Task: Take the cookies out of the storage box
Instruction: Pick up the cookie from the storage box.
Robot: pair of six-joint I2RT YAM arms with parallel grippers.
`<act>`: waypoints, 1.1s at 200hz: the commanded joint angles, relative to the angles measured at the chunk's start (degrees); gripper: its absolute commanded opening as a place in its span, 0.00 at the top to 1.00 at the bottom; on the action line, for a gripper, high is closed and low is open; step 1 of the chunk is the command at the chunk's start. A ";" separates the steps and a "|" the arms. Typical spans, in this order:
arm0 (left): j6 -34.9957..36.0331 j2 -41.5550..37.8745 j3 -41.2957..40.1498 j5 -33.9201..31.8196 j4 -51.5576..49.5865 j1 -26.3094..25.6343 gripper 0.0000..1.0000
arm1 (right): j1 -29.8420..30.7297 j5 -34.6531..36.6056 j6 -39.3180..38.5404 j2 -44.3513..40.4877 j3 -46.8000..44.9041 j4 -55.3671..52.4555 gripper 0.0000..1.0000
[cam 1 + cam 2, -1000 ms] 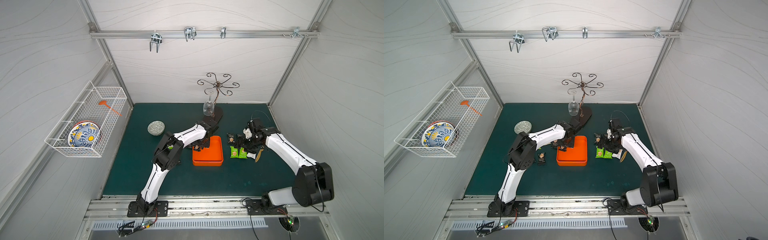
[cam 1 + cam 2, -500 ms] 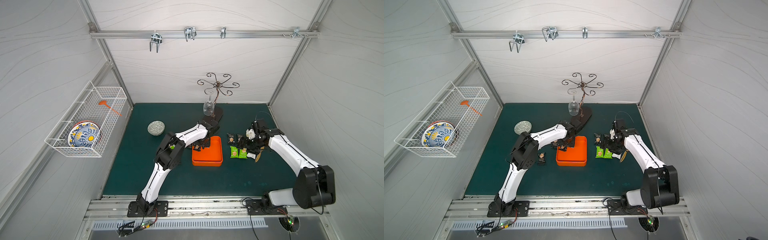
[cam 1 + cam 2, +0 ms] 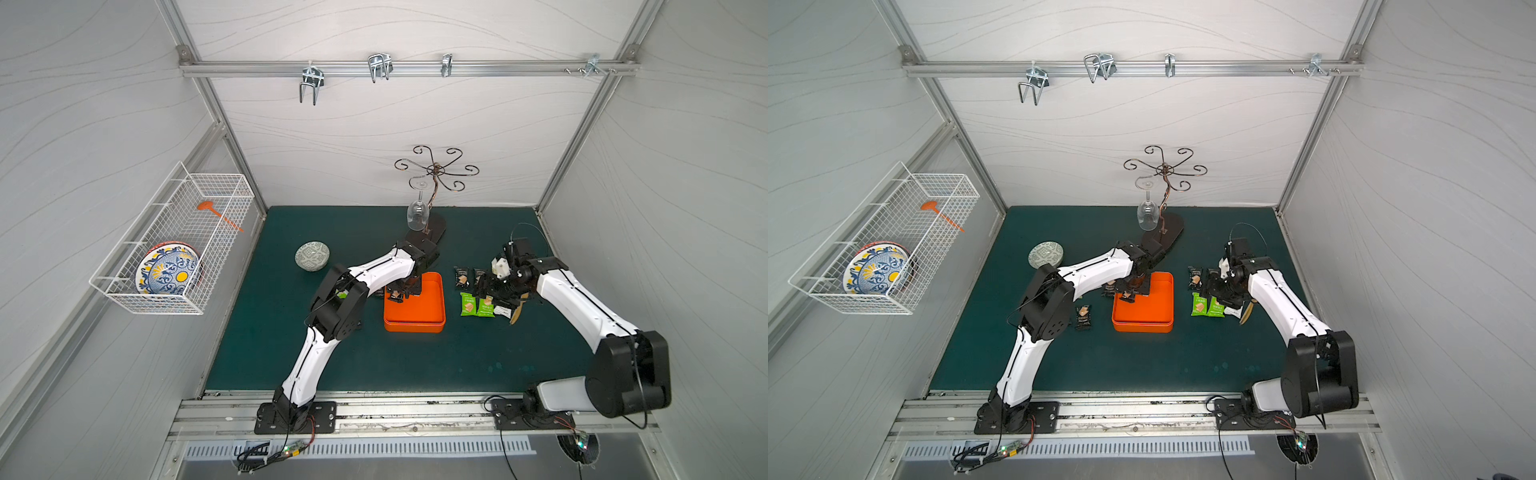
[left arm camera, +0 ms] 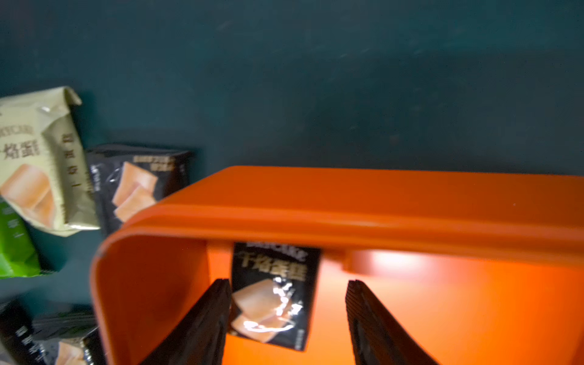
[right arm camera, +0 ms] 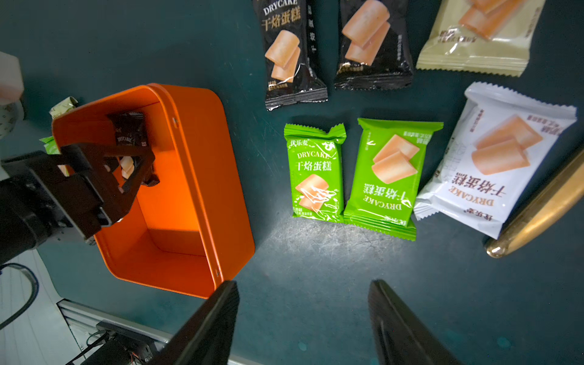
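The orange storage box (image 3: 415,325) (image 3: 1142,326) (image 5: 202,177) sits mid-mat. My left gripper (image 3: 399,296) (image 3: 1128,296) (image 4: 289,282) reaches into its far left corner, open. One black cookie packet (image 4: 271,294) (image 5: 129,132) leans on the box wall (image 4: 347,218) between the fingers, with a gap on one side. Right of the box lie several cookies: two green (image 5: 313,172) (image 5: 387,177), a white (image 5: 499,158), two black (image 5: 290,53) and a pale yellow (image 5: 474,41). My right gripper (image 3: 494,291) (image 5: 303,284) hovers open and empty over them.
More packets lie left of the box: pale yellow (image 4: 34,164), black (image 4: 136,183) (image 3: 1083,318), green (image 4: 12,246). A gold spoon-like piece (image 5: 537,205) lies by the white packet. A glass rack (image 3: 432,195) stands behind the box, a small bowl (image 3: 312,255) far left, and a wire basket (image 3: 174,249) hangs on the left wall.
My right gripper has drifted slightly to the right above the laid-out packets. My left gripper has barely moved inside the box, jaws unchanged.
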 commanded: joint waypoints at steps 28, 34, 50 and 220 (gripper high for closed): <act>2.01 -2.10 -1.22 1.94 2.30 1.30 0.36 | -0.29 -0.38 0.37 -0.51 -0.39 0.17 0.30; 1.97 -1.95 -1.33 2.46 2.64 1.39 0.36 | -0.32 -0.41 0.34 -0.66 -0.32 0.12 0.30; 2.23 -1.75 -1.87 3.61 3.62 1.65 0.37 | -0.33 -0.14 0.25 -0.73 -0.14 -0.04 0.30; 3.12 -3.45 -4.17 5.34 5.84 2.89 0.59 | -0.28 0.17 0.85 0.04 1.29 -0.19 0.30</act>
